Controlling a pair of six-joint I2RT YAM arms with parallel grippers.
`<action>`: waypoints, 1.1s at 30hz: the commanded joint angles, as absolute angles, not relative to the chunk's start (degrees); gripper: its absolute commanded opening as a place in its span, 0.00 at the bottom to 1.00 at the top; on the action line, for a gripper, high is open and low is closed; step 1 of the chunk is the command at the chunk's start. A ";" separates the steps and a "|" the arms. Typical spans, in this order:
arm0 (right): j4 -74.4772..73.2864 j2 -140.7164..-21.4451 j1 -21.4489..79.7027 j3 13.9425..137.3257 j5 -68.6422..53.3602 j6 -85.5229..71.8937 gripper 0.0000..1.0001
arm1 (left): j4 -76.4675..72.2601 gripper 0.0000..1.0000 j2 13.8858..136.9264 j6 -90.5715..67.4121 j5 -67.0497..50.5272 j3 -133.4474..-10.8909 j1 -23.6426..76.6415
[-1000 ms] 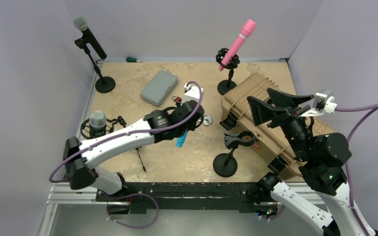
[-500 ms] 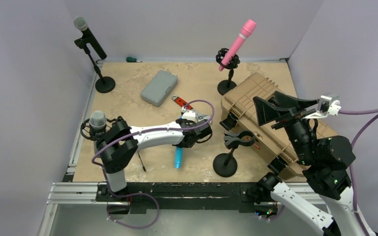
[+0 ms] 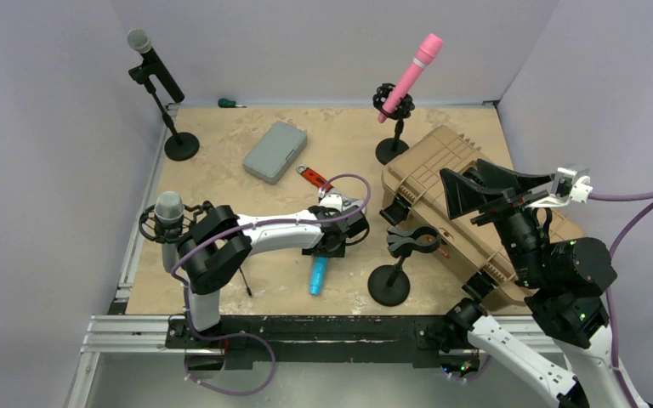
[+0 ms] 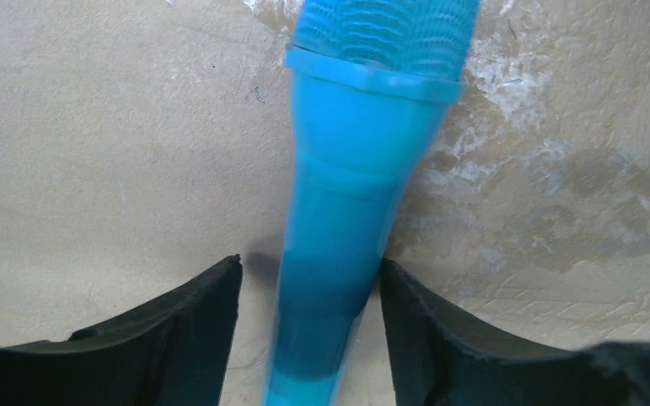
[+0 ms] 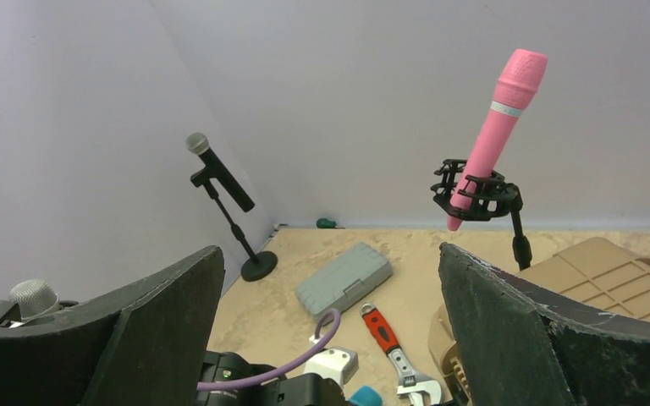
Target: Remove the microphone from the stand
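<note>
From where I stand, the sandy table (image 3: 221,161) carries a big tan case (image 3: 442,166) along its right edge. The right gripper (image 3: 461,180) hangs in the air over that case, jaws flung wide with nothing between them. The left arm (image 3: 264,231) reaches low across the front half of the table. A grey box (image 3: 275,151) lies toward the back, left of the middle. Near the front edge, right of the middle, is the black stand (image 3: 395,263), its clip holding nothing. Just to its left the blue microphone (image 3: 317,276) lies flat on the table, off the stand, its handle pointing toward the front edge. The left gripper (image 4: 309,271) sits low over the handle, its fingers (image 4: 178,338) parted on either side. A gap shows along one side, so it isn't pinching. A red-handled wrench (image 3: 313,178) lies between the grey box and the left gripper.
</note>
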State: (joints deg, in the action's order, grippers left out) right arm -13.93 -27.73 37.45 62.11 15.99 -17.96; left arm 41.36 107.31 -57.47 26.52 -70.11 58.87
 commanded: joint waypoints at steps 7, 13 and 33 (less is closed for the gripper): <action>-15.96 -28.64 37.35 62.76 16.95 -17.94 0.96 | 38.93 0.89 98.32 -53.55 27.78 -69.32 58.85; -16.97 -28.58 37.30 63.10 17.82 -17.69 0.96 | 36.63 0.98 88.41 -43.87 27.21 -72.27 59.93; -17.93 -28.53 37.35 64.90 18.31 -16.88 0.95 | 7.89 1.00 72.82 -30.00 -51.25 -76.80 43.24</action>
State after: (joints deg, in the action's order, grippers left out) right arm -18.55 -28.42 37.45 62.74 17.30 -17.85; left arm 18.20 66.98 -25.63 -21.63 -76.34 44.31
